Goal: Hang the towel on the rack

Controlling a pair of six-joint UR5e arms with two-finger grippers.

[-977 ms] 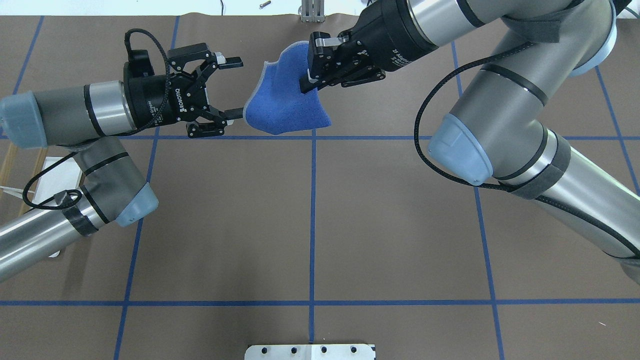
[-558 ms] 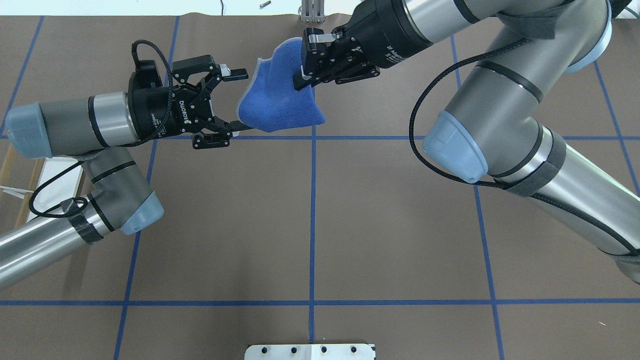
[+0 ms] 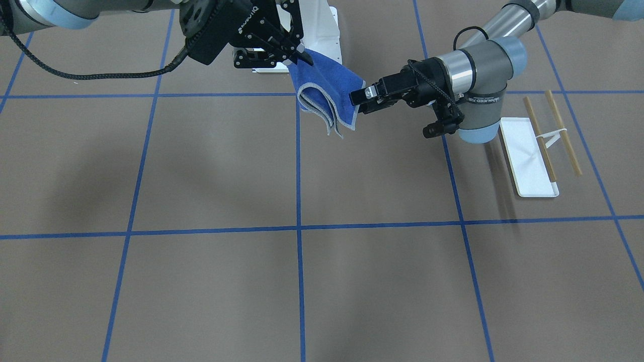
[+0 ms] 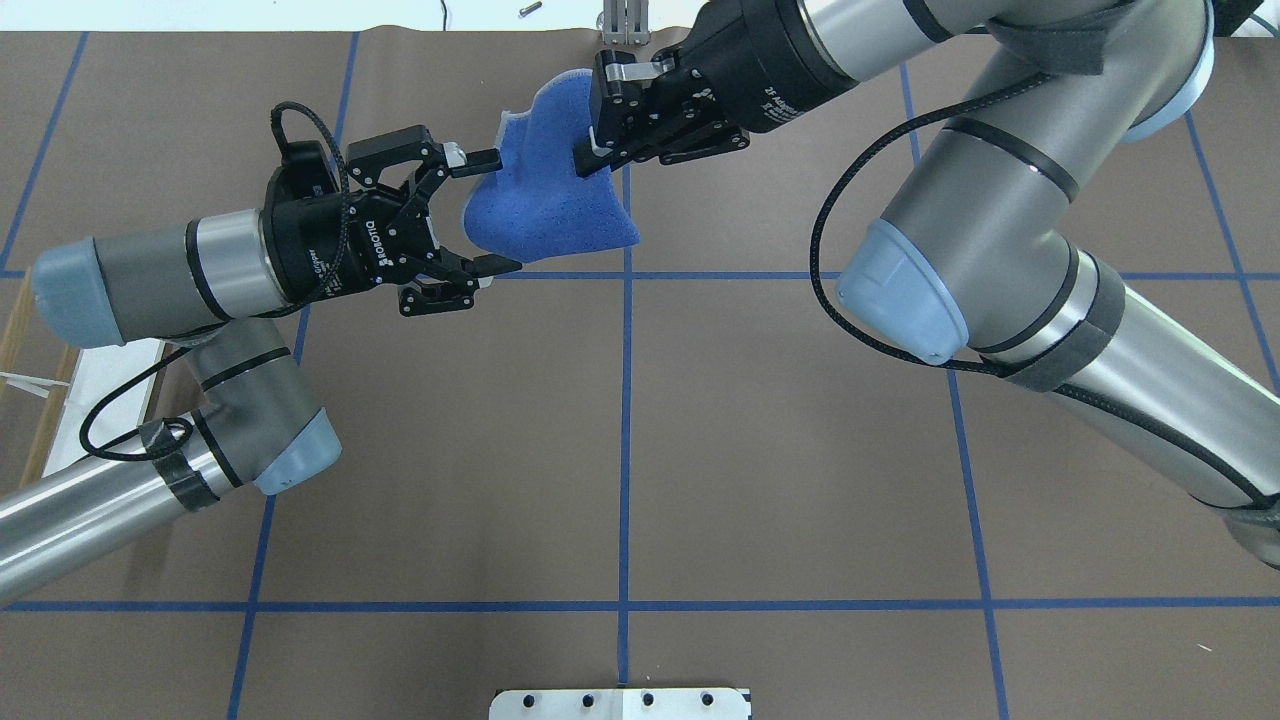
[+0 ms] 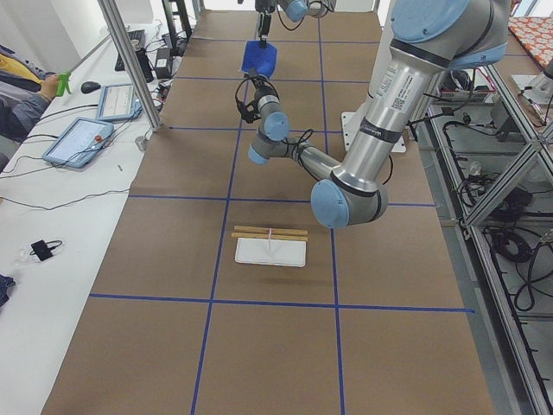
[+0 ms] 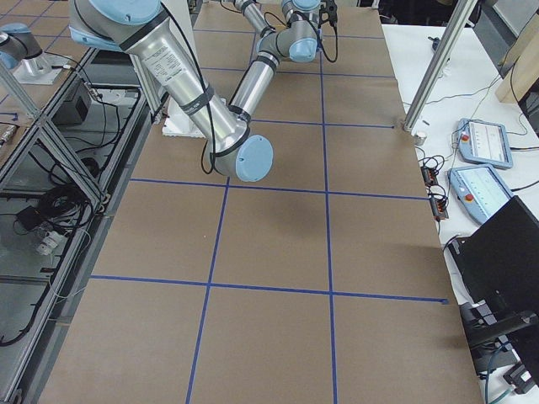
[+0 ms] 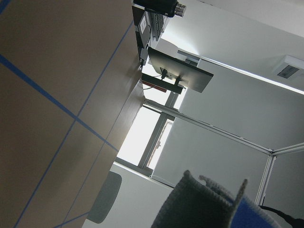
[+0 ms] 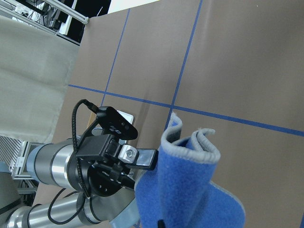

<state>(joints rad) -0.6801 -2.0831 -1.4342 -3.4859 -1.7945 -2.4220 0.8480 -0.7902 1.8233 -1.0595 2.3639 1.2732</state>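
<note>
The right end effector [image 4: 585,160] grasps the hanging towel [image 4: 555,205] at its top, while the left end effector [image 4: 502,211], released and spread wide, straddles the towel's facing edge.

The towel [image 4: 545,200] is nubby blue terry cloth, matt, with a grey stitched hem. The left tool [image 4: 498,210] and the right tool [image 3: 302,58] look hard and matt black. The rack [image 3: 528,156] has a smooth white tray and pale, dull wooden rods [image 3: 563,133]. Matt brown paper covers the desk [image 4: 800,450], crossed by blue tape.
</note>
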